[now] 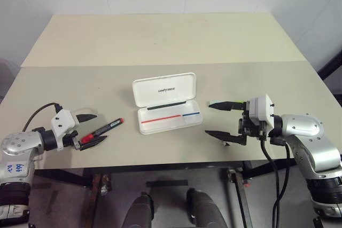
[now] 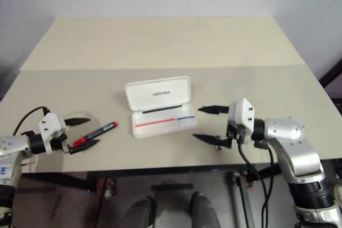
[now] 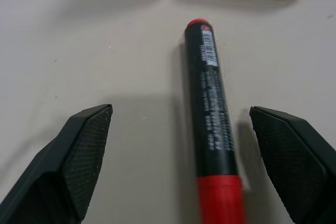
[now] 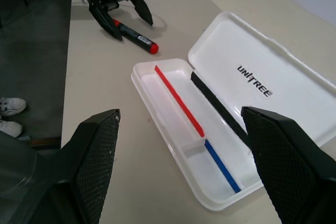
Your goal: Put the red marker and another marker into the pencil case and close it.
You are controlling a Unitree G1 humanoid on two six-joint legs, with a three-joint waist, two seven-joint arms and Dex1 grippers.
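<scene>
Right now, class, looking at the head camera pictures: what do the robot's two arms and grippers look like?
Both arms are silver-grey metal with rounded joints. Each ends in a white boxy wrist block. The left gripper and right gripper each have two black pointed fingers with textured pads. Black cables loop from both wrists.

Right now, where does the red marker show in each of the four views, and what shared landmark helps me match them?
Left eye: red marker lower left, between the left gripper fingers.
Right eye: lower left, left of the pencil case.
Left wrist: centre, between the open fingers.
Right wrist: upper left, beyond the open case.
Landmark: the case's red and blue stripe.
</scene>
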